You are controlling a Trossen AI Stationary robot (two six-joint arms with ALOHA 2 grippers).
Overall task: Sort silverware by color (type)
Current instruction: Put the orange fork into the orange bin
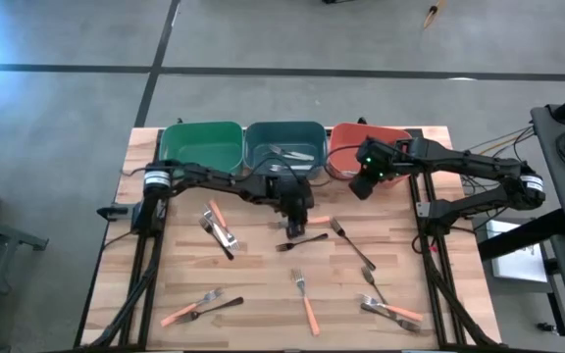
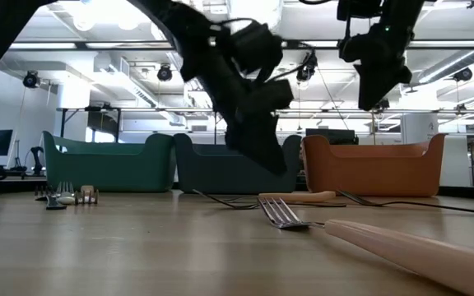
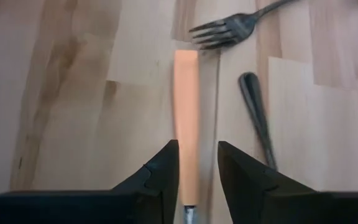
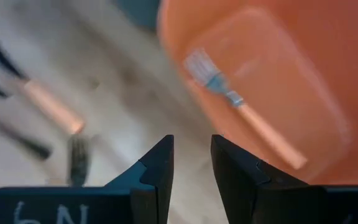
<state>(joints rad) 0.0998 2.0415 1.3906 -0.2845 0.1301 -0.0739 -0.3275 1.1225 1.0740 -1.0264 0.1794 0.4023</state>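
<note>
While the left end effector (image 3: 197, 174) hangs with parted fingers straddling the orange-handled fork (image 3: 186, 118) lying on the tabletop (image 3: 73, 93), the next move calls for closing and lifting toward the orange bin (image 1: 341, 147), over which the right end effector (image 4: 191, 168) waits, released and empty.

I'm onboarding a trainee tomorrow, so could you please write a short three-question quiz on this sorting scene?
1. True or false: the orange bin already holds an orange-handled fork.
2. Which hand straddles an orange handle on the table: A) left hand, B) right hand?
3. Fill in: the three bins, from the left arm's side to the right arm's, are green, ____, orange.

Key: 1 true. 2 A; its fingers stand either side of the handle, not visibly closed on it. 3 blue-grey (teal).
</note>
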